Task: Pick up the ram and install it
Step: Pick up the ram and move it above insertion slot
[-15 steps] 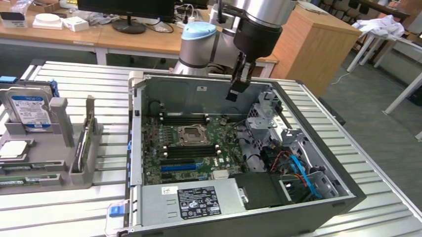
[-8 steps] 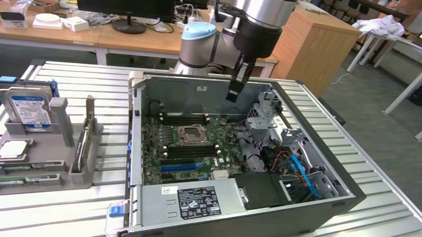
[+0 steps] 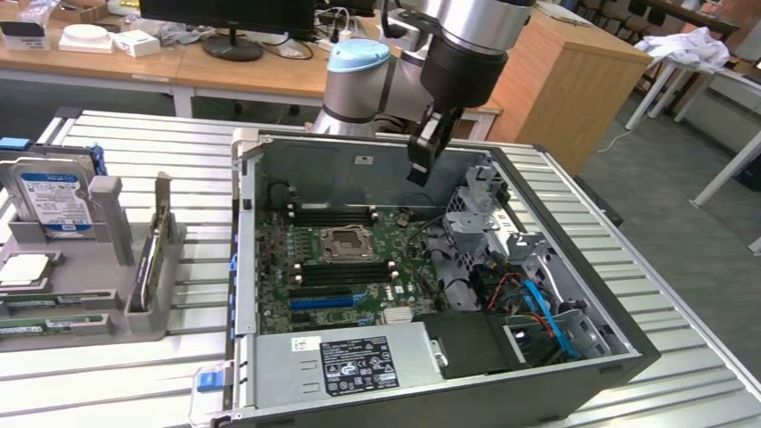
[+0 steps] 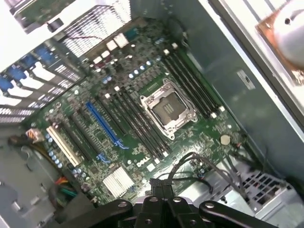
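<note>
Hanging over the open case (image 3: pixel 356 165), the gripper (image 3: pixel 418 176) sits above the far side of the motherboard (image 3: pixel 312 290), clear of it. Its pincer looks narrow: in the wrist view the fingers (image 4: pixel 156 190) stand drawn close together, and nothing is pinched between them.

The case lies on its side on the slatted table (image 3: pixel 178 147), filling the middle of the exterior view. Inside, the socket (image 3: pixel 345 239) sits mid-board with dark slots (image 3: pixel 345 272) running along both of its long sides. The wrist view looks down on the same board (image 4: pixel 118 118), socket (image 4: pixel 167 107) and slots (image 4: pixel 142 123). The power supply (image 3: pixel 345 361) fills the case's near edge, with its label facing up.

A grey rack (image 3: pixel 107 214) stands at the table's edge on the exterior view's left, well apart from the gripper. A card (image 3: pixel 148 259) stands on edge in that rack, beside an upright hard drive (image 3: pixel 53 201). The ram, two green sticks (image 3: pixel 36 326), lies flat at the rack's near corner.
</note>
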{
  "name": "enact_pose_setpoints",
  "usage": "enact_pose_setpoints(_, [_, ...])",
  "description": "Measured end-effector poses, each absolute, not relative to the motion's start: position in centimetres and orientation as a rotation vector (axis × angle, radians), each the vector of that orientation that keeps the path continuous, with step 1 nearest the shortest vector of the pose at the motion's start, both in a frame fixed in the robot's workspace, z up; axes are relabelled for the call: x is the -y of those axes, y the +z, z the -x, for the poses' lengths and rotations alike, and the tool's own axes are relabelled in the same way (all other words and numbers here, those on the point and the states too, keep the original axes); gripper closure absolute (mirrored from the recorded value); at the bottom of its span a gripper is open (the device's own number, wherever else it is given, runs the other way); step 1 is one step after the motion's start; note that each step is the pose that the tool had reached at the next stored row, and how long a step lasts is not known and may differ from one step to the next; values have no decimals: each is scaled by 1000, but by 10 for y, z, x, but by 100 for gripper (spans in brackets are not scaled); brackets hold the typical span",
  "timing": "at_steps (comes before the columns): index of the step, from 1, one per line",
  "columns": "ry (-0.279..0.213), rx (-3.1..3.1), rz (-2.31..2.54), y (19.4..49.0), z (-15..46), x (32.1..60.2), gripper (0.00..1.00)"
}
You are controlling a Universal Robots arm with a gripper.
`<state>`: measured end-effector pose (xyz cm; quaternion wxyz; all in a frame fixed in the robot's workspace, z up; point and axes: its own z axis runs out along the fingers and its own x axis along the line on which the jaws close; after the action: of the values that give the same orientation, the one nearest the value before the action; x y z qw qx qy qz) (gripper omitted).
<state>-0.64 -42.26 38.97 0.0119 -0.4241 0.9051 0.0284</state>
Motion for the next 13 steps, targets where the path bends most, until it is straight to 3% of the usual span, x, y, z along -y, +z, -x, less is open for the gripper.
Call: enact_pose_setpoints(13, [83, -2952, 978, 387, 6, 423, 90])
